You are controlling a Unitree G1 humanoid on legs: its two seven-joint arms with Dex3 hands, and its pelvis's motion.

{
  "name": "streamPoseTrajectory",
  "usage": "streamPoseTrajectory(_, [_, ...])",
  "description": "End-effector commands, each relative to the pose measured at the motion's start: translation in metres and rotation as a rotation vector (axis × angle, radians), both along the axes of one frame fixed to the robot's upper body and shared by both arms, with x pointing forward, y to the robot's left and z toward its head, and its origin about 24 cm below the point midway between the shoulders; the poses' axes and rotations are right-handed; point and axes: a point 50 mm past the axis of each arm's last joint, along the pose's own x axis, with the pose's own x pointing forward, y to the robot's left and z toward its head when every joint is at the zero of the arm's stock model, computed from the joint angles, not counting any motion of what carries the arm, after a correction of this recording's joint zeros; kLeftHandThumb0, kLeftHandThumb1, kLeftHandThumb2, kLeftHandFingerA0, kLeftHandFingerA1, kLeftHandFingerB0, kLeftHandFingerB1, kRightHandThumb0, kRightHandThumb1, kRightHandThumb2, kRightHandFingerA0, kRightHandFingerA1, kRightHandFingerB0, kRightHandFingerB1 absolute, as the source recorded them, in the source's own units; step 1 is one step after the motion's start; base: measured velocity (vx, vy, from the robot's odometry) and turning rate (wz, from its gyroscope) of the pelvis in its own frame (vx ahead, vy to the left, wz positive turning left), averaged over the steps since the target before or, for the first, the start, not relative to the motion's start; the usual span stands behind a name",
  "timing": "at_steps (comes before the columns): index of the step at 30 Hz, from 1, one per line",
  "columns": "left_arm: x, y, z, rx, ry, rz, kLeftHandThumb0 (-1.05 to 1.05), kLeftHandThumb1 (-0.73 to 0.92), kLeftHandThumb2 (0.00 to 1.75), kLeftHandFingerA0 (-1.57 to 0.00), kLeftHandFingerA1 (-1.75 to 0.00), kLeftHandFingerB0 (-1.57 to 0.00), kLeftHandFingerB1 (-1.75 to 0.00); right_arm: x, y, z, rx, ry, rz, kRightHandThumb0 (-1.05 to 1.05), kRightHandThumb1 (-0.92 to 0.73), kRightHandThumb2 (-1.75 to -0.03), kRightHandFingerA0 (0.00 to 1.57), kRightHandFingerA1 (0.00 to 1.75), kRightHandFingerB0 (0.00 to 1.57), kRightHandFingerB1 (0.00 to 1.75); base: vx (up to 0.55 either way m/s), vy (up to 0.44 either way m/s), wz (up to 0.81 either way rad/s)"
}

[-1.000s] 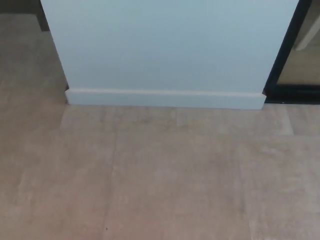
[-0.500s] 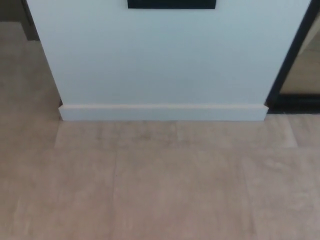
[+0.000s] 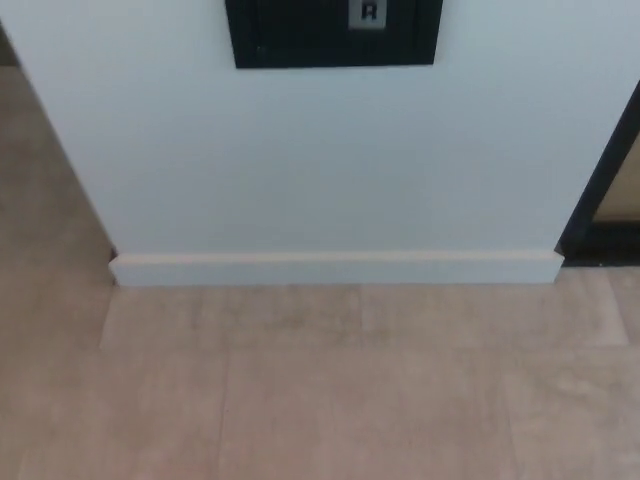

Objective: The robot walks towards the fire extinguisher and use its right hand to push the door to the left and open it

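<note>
— What writing can be read?

— A small grey label (image 3: 368, 13) is set near the bottom edge of a black panel (image 3: 333, 35); one dark letter is printed on it, perhaps an "R", but it is too blurred to be read for certain. No brand is made out.

— Where is the panel placed?

— It is mounted on a pale wall (image 3: 320, 160), cut off by the top edge of the head view. Whether it is the fire extinguisher's door cannot be told.

— What else is seen around it?

— A white skirting board (image 3: 335, 268) is run along the foot of the wall, met by a floor of beige tiles (image 3: 330, 390). A dark frame (image 3: 605, 190) is seen at the right edge.

— And the hands?

— Neither hand is shown, so their state cannot be told.
</note>
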Motion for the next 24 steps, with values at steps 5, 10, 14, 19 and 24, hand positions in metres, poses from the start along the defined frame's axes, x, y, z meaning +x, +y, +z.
streamPoseTrajectory(5, [0.0056,0.0043,0.0028,0.012,-0.016,-0.004,-0.71,0.43,0.87,-0.77,-0.94,-0.48,-0.8,-0.0035,0.0014,-0.0026,0.014,0.013,-0.012,-0.8,-0.49,-0.87,0.21,0.5,0.14,0.42,0.48,0.213,-0.05])
streamPoseTrajectory(10, [0.0063,0.0035,0.0021,0.011,-0.012,0.002,-0.67,0.55,0.57,-0.55,-1.09,-0.34,-0.86,-0.001,0.0008,-0.0007,0.008,0.012,0.018,-0.8,-0.49,-0.89,0.24,0.51,0.12,0.42,0.44,0.163,0.05])
streamPoseTrajectory(14, [0.0042,0.005,0.0031,0.013,-0.017,0.003,-0.76,0.44,0.86,-0.73,-0.97,-0.39,-0.77,-0.0027,0.0009,-0.0026,0.008,0.023,0.003,-0.81,-0.5,-0.88,0.24,0.5,0.11,0.41,0.34,0.032,0.13])
streamPoseTrajectory(19, [0.0037,0.0067,0.0041,0.007,-0.024,0.016,-0.76,0.43,0.86,-0.69,-0.99,-0.36,-0.77,-0.0025,0.0002,-0.003,0.014,0.03,-0.008,-0.82,-0.48,-0.88,0.23,0.49,0.12,0.41,0.43,-0.178,0.09])
streamPoseTrajectory(24, [0.0024,0.0069,0.0038,0.002,-0.023,0.035,-0.68,0.52,0.56,-0.56,-1.08,-0.34,-0.84,-0.0001,-0.0002,-0.002,-0.003,0.036,0.031,-0.82,-0.62,-0.6,0.33,0.42,0.19,0.31,0.4,-0.226,0.01])
